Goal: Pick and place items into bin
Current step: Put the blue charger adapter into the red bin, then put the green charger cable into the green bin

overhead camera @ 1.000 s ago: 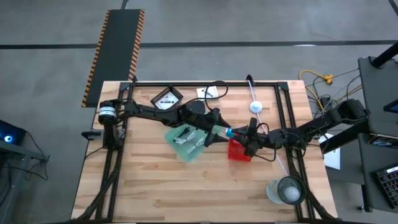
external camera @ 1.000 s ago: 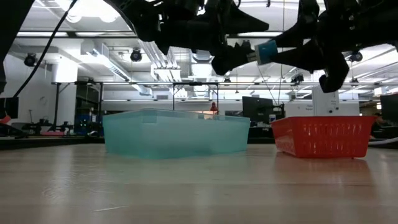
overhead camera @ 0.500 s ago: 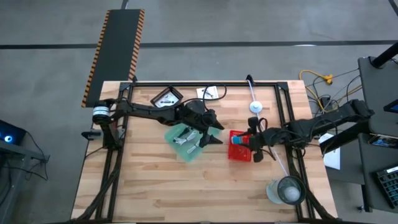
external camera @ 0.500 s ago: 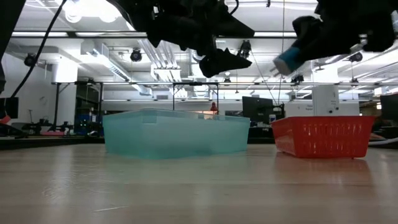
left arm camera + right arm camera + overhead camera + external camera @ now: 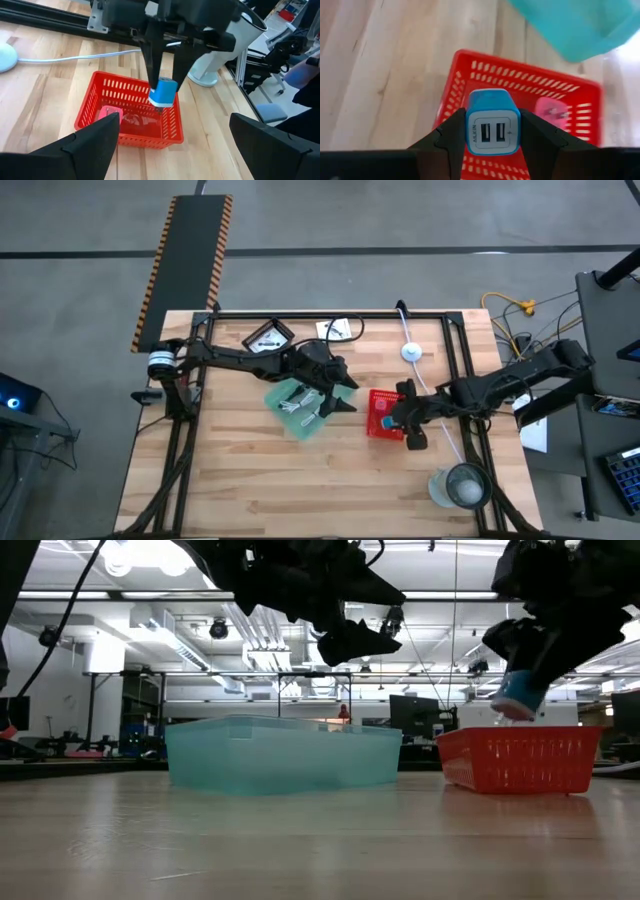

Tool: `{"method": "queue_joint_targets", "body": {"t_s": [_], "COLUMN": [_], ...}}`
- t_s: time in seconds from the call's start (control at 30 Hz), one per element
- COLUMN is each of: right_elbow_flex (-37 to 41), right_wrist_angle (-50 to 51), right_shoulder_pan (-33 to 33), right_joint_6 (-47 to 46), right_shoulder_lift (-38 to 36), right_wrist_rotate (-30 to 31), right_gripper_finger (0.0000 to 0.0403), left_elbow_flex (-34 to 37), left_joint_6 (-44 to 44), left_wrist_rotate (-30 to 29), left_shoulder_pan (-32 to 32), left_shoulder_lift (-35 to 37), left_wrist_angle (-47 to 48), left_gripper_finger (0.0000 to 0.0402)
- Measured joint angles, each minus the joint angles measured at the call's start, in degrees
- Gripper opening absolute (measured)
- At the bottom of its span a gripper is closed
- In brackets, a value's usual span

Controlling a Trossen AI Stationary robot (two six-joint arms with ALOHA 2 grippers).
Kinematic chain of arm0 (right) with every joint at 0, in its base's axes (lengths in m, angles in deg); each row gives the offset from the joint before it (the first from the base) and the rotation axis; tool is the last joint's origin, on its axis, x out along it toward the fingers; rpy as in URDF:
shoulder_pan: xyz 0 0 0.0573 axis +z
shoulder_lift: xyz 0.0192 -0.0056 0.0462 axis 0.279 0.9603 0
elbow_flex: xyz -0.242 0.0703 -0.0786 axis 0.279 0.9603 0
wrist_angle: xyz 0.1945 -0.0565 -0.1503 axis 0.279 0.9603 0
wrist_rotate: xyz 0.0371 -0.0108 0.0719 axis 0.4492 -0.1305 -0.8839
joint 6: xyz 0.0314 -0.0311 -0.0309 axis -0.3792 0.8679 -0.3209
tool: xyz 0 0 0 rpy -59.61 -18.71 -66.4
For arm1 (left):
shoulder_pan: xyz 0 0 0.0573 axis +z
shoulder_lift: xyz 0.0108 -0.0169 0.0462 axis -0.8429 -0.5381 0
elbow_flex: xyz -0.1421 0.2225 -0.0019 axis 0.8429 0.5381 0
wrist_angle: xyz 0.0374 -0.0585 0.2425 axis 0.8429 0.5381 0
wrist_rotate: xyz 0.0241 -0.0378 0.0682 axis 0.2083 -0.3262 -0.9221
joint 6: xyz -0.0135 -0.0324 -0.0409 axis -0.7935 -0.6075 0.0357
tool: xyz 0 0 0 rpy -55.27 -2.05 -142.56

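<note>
While the blue USB charger is held clamped between the fingers of the right gripper just above the red basket, it could be released too near the rim and fall outside onto the wooden table. The left gripper is seen with its fingers apart, above the teal bin, where white items already lie. A pink item in the basket could also be struck if the charger is dropped from too high.

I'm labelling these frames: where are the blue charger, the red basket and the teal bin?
blue charger (image 5: 493, 129): right wrist view, on its USB face.
red basket (image 5: 129, 92): left wrist view, on its far mesh wall.
teal bin (image 5: 280, 755): low view, on its front wall.
</note>
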Motion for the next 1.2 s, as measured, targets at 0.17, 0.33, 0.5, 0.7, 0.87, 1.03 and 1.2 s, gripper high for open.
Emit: {"method": "queue_joint_targets", "body": {"t_s": [0.17, 0.33, 0.5, 0.7, 0.87, 1.03, 1.2], "right_elbow_flex": [0.0, 0.0, 0.0, 0.2, 2.4, 8.7, 21.0], "right_wrist_angle": [-0.2, -0.2, -1.1, -7.3, -20.7, -37.8, -63.8], "right_shoulder_pan": [0.0, 0.0, -0.1, -0.1, -0.1, -0.1, -0.1], "right_joint_6": [-0.2, 0.3, 0.0, 1.5, 10.2, 18.6, 27.2], "right_shoulder_lift": [2.5, 4.2, 4.3, 1.1, -2.8, -7.2, -9.0], "right_wrist_rotate": [-0.3, -0.3, 0.0, 12.2, 14.2, 14.0, 6.0], "right_gripper_finger": [0.0152, 0.0182, 0.0196, 0.0183, 0.0167, 0.0155, 0.0145], "left_elbow_flex": [0.0, 0.0, 0.0, 0.0, -0.7, -0.7, -2.5], "left_joint_6": [-0.2, -0.3, -0.4, 0.2, 0.0, 1.2, 7.4], "left_wrist_rotate": [0.0, 0.0, 0.0, -4.9, -9.7, -10.8, -18.6], "left_shoulder_pan": [0.0, 0.5, 1.5, 3.3, 5.5, 6.8, 6.8], "left_shoulder_lift": [0.0, 0.5, 2.1, 4.6, 6.7, 7.8, 7.8], "left_wrist_angle": [0.1, 2.4, 7.1, 12.9, 18.2, 20.7, 27.7], "left_gripper_finger": [0.0359, 0.0359, 0.0359, 0.0359, 0.0359, 0.0359, 0.0359]}}
